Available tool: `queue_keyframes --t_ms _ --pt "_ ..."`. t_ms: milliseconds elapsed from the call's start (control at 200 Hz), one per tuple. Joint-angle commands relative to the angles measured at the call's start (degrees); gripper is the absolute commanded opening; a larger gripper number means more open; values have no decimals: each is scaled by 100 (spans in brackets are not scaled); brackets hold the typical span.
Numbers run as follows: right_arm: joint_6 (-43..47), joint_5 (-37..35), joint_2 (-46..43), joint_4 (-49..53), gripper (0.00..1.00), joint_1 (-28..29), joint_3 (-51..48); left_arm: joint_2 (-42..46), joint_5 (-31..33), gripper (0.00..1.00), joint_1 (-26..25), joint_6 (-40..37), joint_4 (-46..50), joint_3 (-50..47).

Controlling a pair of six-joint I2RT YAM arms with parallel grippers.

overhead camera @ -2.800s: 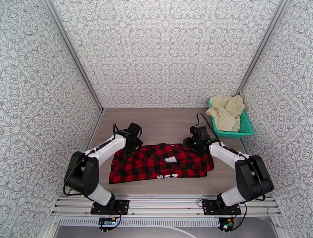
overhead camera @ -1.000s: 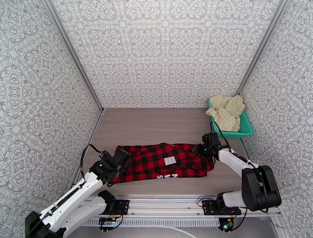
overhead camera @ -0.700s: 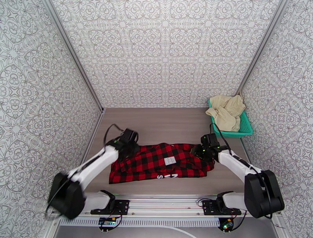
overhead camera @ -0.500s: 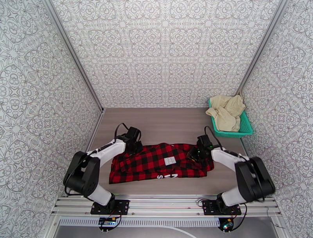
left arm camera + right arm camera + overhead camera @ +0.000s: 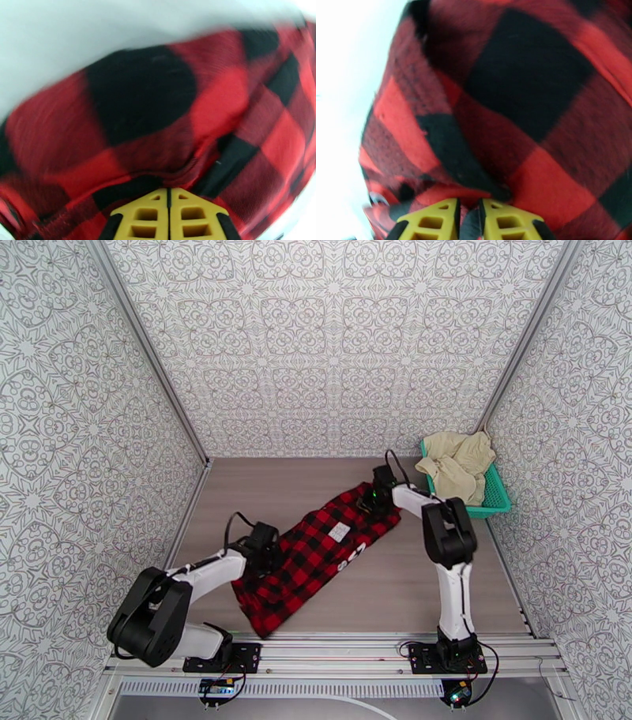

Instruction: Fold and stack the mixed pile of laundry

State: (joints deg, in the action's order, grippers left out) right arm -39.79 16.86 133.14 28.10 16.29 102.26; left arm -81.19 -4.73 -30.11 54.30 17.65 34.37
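- red-and-black checked flannel shirt: stretched in a rumpled diagonal band from 7 o'clock to 1 o'clock, white label facing up.
- cream-beige cloth pieces: crumpled heap at 2 o'clock.

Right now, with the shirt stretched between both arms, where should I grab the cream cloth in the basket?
Pinch the cream cloth at the fold spilling over the teal basket's left rim, coming from above on the table side. It heaps above the walls there, so fingers should clear the mesh. First free the right gripper, shut on the flannel shirt.
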Motion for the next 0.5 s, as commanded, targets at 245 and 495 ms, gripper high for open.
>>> queue_keyframes --t_ms 245,495 --pt "1308 747 1341 1635 34 -4 3011 574 -637 9 -1603 229 733 583" --pt "1348 508 -946 931 41 -3 593 685 -1164 7 -442 -1449 730 1063"
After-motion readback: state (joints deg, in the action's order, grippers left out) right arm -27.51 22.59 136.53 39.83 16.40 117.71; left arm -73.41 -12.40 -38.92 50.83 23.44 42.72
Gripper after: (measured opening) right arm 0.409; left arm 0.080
